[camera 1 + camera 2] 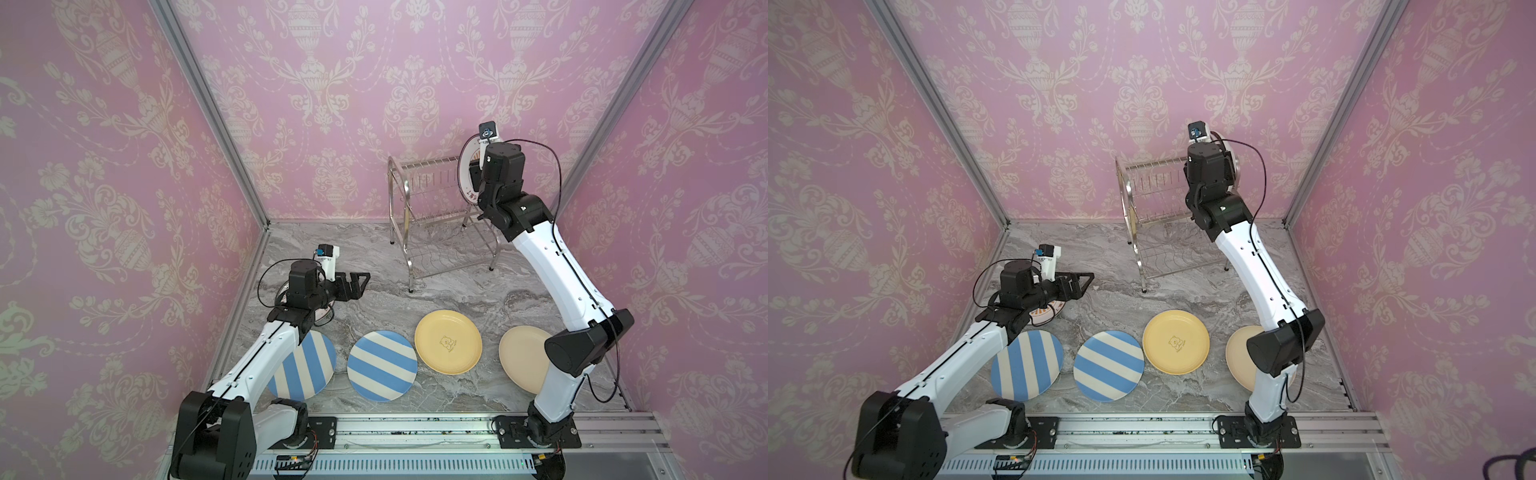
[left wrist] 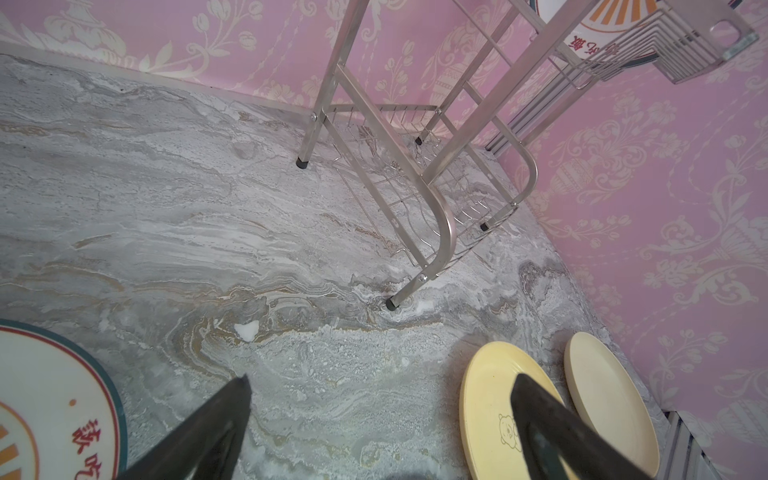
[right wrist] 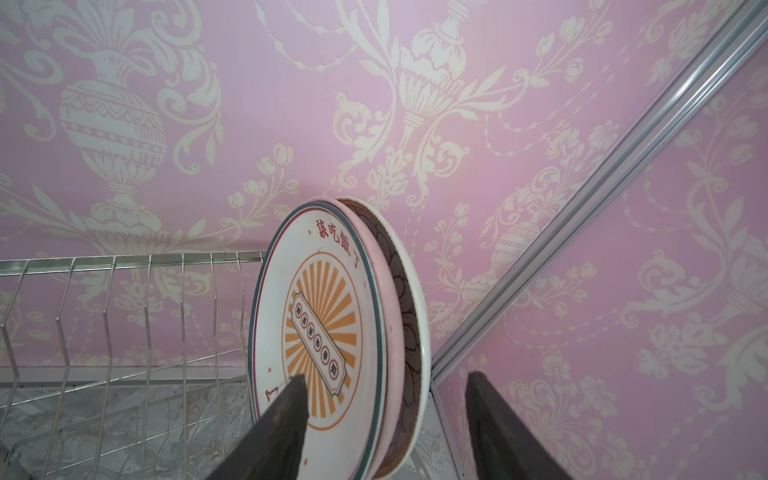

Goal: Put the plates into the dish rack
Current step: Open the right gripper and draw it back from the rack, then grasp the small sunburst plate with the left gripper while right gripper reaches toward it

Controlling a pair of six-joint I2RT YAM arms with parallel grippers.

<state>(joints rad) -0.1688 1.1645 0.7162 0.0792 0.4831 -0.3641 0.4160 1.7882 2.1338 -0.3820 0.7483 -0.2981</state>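
Three of the plates stand on edge in the dish rack (image 1: 392,199), packed together at the right end of its upper tier: a sunburst plate (image 3: 316,316) in front, a pink plate (image 3: 390,345) behind it and a dark patterned plate (image 3: 409,316) at the back. The rest of that tier's slots are free, and the lower tier looks empty. The rack stands toward the far right corner of the desk (image 1: 374,257).

Your right gripper (image 3: 386,376) is up at those three plates with its jaws spread wide, one on either side of their lower rims and pinching nothing.

Five plates lie flat on the desk. Along the front edge, from left to right, are a striped plate (image 1: 316,353) partly under the left arm, a second striped plate (image 1: 382,365), a yellow plate (image 1: 448,341) and a beige plate (image 1: 521,353) half hidden by the right arm. A second sunburst plate (image 2: 41,395) lies near the left edge, under the left wrist.

Your left gripper (image 2: 381,380) hovers over bare desk just beside that plate, jaws wide and empty.

Treat these plates as stiff, smooth and probably slippery, and likely to chip if they knock the wires. Take hold at the rim, one jaw above and one below. Lying flat, the rims sit low, so getting a jaw under looks like the hard part. Turn each plate upright before lowering it into a free slot.
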